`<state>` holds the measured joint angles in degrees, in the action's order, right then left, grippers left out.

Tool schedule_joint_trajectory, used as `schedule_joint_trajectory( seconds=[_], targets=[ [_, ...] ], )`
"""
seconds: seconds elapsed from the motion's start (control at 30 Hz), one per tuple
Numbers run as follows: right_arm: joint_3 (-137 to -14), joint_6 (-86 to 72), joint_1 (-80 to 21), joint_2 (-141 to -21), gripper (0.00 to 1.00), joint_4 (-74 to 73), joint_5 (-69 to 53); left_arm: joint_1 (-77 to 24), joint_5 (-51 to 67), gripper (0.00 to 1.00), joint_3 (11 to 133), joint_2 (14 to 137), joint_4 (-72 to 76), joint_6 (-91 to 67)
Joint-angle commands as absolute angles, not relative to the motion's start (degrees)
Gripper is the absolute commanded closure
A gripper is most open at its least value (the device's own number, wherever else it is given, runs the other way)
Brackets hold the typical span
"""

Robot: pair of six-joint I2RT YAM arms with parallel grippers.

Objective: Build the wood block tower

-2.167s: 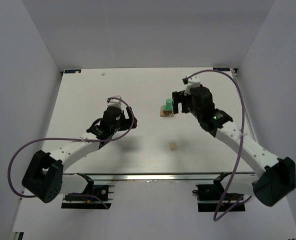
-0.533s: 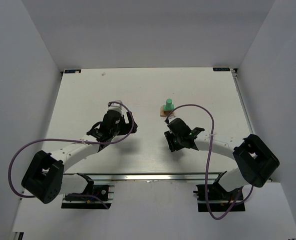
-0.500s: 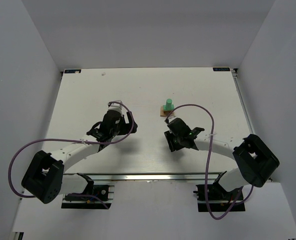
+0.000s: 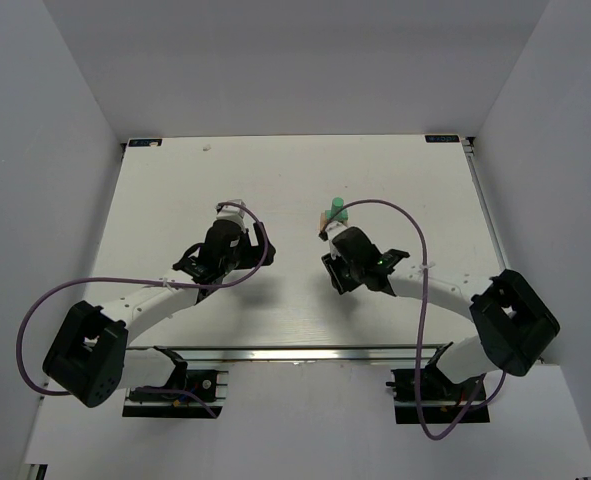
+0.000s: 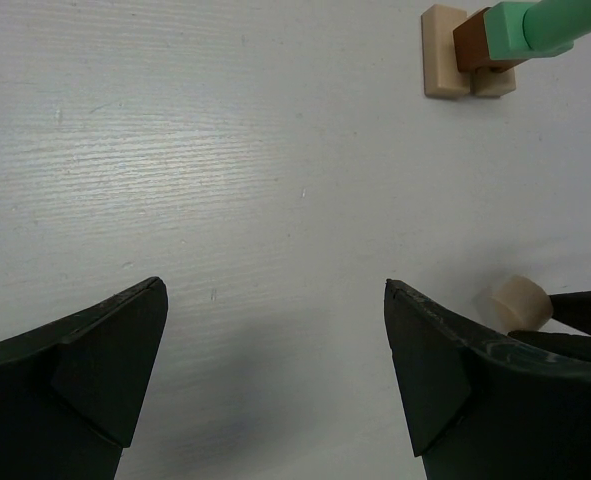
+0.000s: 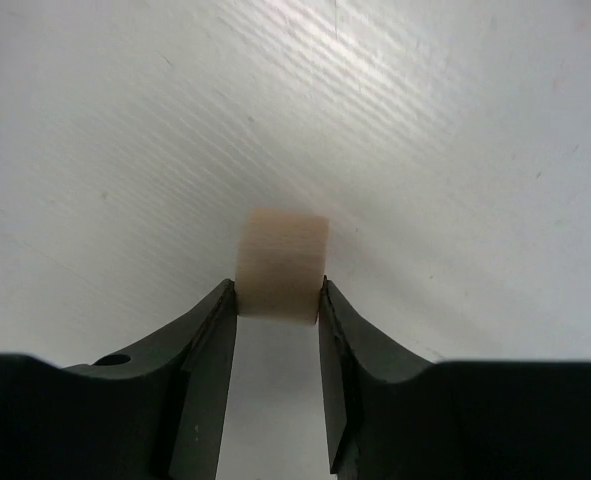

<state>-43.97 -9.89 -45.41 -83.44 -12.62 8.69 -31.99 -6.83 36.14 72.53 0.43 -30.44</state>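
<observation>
The wood block tower point(image 5: 472, 45) shows at the top right of the left wrist view: a pale tan base, a dark brown block and a mint green piece point(image 5: 535, 25) on it. From above, the tower point(image 4: 336, 213) is partly covered by the right wrist and cable. My right gripper point(image 6: 278, 300) is shut on a small pale tan block point(image 6: 281, 265), pinched between both fingers above the table. In the top view the right gripper point(image 4: 335, 275) sits just in front of the tower. My left gripper point(image 5: 275, 290) is open and holds nothing. The pale block point(image 5: 515, 303) lies off its right finger.
The white table point(image 4: 175, 190) is walled by grey panels on the left, right and back. Purple cables loop off both arms, the right one point(image 4: 415, 240) arching over beside the tower. My left gripper point(image 4: 243, 240) rests left of centre.
My right arm swung from beside the tower down to the loose pale block, shut on it, and has since shifted slightly toward the tower. The left arm has not moved.
</observation>
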Motion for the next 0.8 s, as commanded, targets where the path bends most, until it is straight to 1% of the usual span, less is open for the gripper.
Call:
schedule_joint_trajectory(
  seconds=[0.0, 0.1, 0.13, 0.2, 0.23, 0.3, 0.33, 0.37, 0.4, 0.47, 0.5, 0.57, 0.63, 0.7, 0.77],
  targets=[
    [-48.41, 4.25, -45.35, -79.98, 0.95, -7.48, 5.81, -31.73, -7.20, 0.02, 36.30, 69.96, 0.27, -29.79],
    [-53.76, 13.94, -43.69, -78.58, 0.97, -8.52, 1.34, -31.73, -8.09, 0.02, 36.65, 69.52, 0.26, -29.01],
    [-54.66, 20.76, -42.55, -77.70, 0.97, -8.26, -2.34, -31.73, -8.17, 0.02, 36.65, 69.35, 0.26, -28.74],
    [-57.29, 26.87, -40.44, -77.43, 0.97, -8.52, -7.53, -31.73, -8.70, 0.02, 36.91, 69.34, 0.26, -28.56],
    [-61.66, 31.94, -37.91, -78.48, 0.97, -11.74, -13.21, -31.73, -9.22, 0.02, 37.09, 69.52, 0.26, -28.56],
    [-67.12, 36.89, -35.52, -80.76, 0.96, -16.50, -17.99, -31.73, -10.72, 0.02, 38.14, 70.05, -1.93, -28.21],
    [-72.63, 39.61, -33.94, -83.99, 0.96, -21.40, -20.37, -31.73, -11.16, 0.02, 38.49, 70.74, -2.11, -27.95],
    [-75.30, 45.73, -33.32, -85.76, 0.96, -24.06, -21.00, -31.73, -11.60, 0.02, 38.93, 71.19, -2.28, -27.60],
    [-77.85, 48.57, -32.79, -89.96, 0.96, -26.43, -20.66, -31.73, -12.04, 0.02, 39.46, 71.63, -2.37, -27.42],
    [-87.59, 54.89, -31.47, -94.90, 0.97, -36.00, -19.95, -31.73, -13.00, 0.02, 40.08, 72.77, -1.94, -26.46],
    [-91.46, 56.67, -31.03, -99.88, 0.98, -40.04, -20.21, -31.73, -14.31, 0.02, 40.34, 73.03, -1.59, -26.02],
    [-100.49, 59.05, -30.59, -104.04, 0.98, -47.77, -17.07, -31.64, -15.03, 0.02, 40.87, 73.91, -1.23, -24.97],
    [-103.35, 60.55, -30.24, -107.74, 1.00, -49.39, -13.89, -31.64, -15.21, 0.02, 41.22, 74.27, -0.44, -24.26],
    [-106.16, 62.75, -29.71, -108.80, 1.00, -50.97, -15.28, -31.55, -14.68, 0.02, 41.57, 74.97, -0.44, -23.56],
    [-106.17, 63.37, -29.27, -107.93, 1.00, -50.02, -16.78, -31.55, -14.59, 0.02, 42.01, 75.58, -0.44, -23.20]
  ],
)
